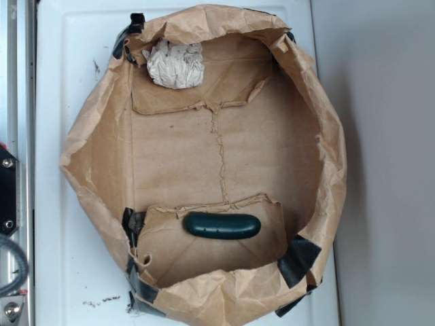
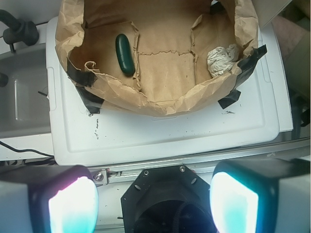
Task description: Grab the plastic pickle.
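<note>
Your gripper [image 2: 153, 204], fingers spread wide, hovers off the white tray [image 2: 170, 131]; the glossy oblong plastic pickle [image 1: 222, 225] lies inside a crumpled brown paper bag [image 1: 95, 156], well apart from the wadded paper ball [image 1: 176, 64].

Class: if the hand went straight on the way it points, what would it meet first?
Probably the white tray, short of the paper bag; the open hand is not yet over the pickle. Depth is unclear.

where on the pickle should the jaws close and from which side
Grip the plastic pickle across its narrow middle, coming straight down from above. It lies flat on the floor of the paper bag, whose raised walls block a sideways approach. The gripper looks open, well outside the bag.
</note>
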`<state>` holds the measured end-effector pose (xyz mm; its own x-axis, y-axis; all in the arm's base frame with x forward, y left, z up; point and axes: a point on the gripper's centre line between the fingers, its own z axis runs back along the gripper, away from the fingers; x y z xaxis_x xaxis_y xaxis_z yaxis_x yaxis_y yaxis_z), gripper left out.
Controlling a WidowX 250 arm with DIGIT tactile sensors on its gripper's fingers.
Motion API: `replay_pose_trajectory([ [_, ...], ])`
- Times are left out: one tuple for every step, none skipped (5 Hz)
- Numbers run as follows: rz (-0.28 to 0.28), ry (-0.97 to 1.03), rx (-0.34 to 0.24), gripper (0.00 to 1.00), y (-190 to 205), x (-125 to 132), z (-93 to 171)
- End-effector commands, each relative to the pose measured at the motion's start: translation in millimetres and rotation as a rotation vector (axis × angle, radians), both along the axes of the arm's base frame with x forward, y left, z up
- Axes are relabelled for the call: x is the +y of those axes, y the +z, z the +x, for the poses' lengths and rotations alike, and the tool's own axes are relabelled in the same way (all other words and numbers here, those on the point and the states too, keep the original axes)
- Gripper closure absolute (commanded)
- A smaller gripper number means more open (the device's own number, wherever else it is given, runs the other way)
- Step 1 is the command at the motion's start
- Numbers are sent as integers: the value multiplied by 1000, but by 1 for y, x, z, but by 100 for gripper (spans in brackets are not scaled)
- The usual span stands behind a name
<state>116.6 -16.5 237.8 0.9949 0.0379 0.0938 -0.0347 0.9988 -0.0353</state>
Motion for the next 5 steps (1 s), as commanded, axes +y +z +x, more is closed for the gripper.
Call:
replay_pose_trajectory([
  [0,0,0,0,0,0,0],
  [66,-29,-33,0,1,14,50],
  [28,-111,-179,0,14,10,100],
  [28,-111,-179,0,14,10,100],
  [28,-111,-179,0,14,10,100],
])
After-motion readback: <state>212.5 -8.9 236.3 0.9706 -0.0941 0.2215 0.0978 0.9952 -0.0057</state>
